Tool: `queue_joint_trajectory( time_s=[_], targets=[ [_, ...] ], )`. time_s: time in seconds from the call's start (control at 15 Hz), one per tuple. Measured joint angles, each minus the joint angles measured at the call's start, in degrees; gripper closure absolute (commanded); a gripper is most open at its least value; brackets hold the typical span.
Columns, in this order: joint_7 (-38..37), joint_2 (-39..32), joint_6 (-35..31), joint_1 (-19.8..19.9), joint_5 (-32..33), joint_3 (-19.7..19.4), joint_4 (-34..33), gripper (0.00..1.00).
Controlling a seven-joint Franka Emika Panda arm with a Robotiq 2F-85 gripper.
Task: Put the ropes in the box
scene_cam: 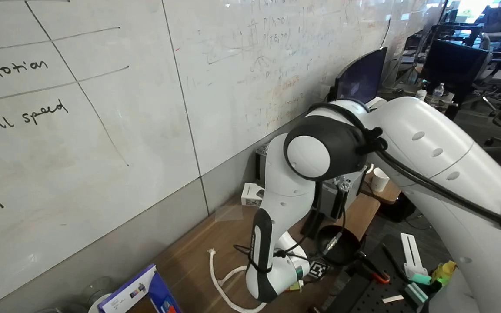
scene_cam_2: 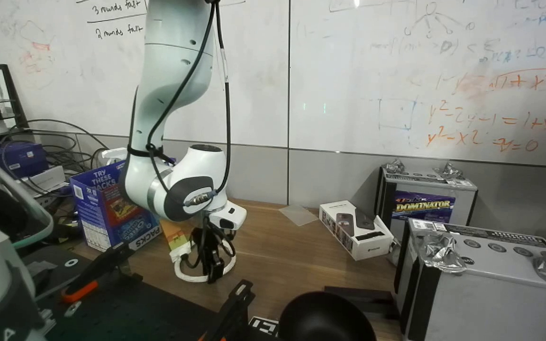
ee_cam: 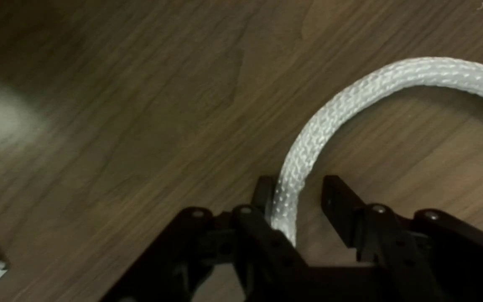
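The rope (ee_cam: 352, 100) looks braided — the table (ee_cam: 162, 126) wood-grained.

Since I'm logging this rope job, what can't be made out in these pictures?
Wrist view: white rope, cut off by the right edge; lower down, hidden by the hand.
In an exterior view: hand and some rope, hidden by the arm's wrist.
Same view: blue box, cut off by the bottom edge.

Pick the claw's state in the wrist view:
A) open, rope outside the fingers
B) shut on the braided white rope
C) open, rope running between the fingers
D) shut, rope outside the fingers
C: the braided white rope runs between the claw's fingertips, and wood-grain tabletop shows in the gap between it and one finger.
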State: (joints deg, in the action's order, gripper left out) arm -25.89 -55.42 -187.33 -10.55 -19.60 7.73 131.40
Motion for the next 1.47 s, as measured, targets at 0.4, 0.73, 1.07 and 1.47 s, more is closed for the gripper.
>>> queue_joint_trajectory(
  time_s=[0.4,0.73,1.07,1.47],
  targets=[
    [0.4,0.3,0.2,0.7,0.1,1.0,-0.4,0.94],
    [4.8,2.7,3.4,10.0,3.3,11.2,-2.0,0.94],
    [7.6,13.8,7.0,15.4,3.7,19.1,-0.5,0.94],
    [7.6,31.6,13.8,13.6,1.8,22.8,1.9,0.94]
  ],
)
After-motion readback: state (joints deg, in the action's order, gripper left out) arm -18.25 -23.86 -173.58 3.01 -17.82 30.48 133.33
